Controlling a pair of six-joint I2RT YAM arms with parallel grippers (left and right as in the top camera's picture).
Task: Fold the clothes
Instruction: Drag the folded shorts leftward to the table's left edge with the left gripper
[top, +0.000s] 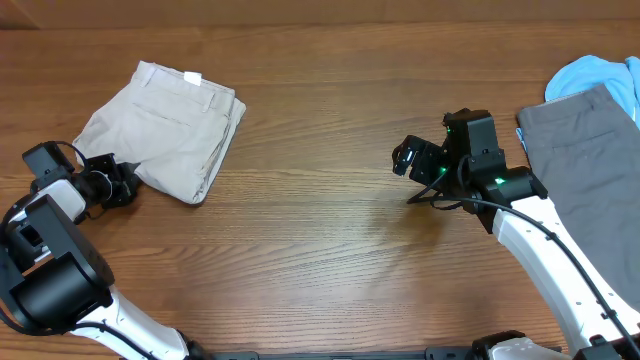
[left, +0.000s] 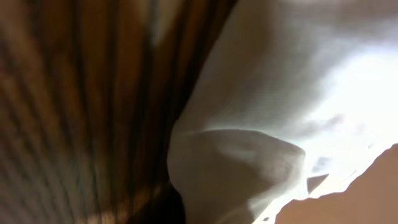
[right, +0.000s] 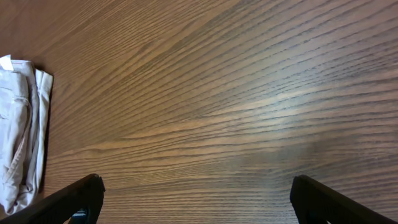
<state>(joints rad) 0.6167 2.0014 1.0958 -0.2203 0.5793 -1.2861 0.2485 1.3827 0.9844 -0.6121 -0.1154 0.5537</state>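
No writing could be read anywhere; the small white label (top: 192, 77) on the beige shorts (top: 160, 125), upper left, was too small.

The tabletop (top: 320, 260) is a warm mid-brown wood with darker streaky grain all over. The khaki shorts (top: 165, 125) are a pale beige with a tiny white label (top: 192, 79). The grey shorts (top: 585, 150) are a plain mid grey, no pattern. The blue garment (top: 600, 75) is a light sky blue. The right claw (top: 412, 160) is black, with small green lights glowing on the arm behind it.
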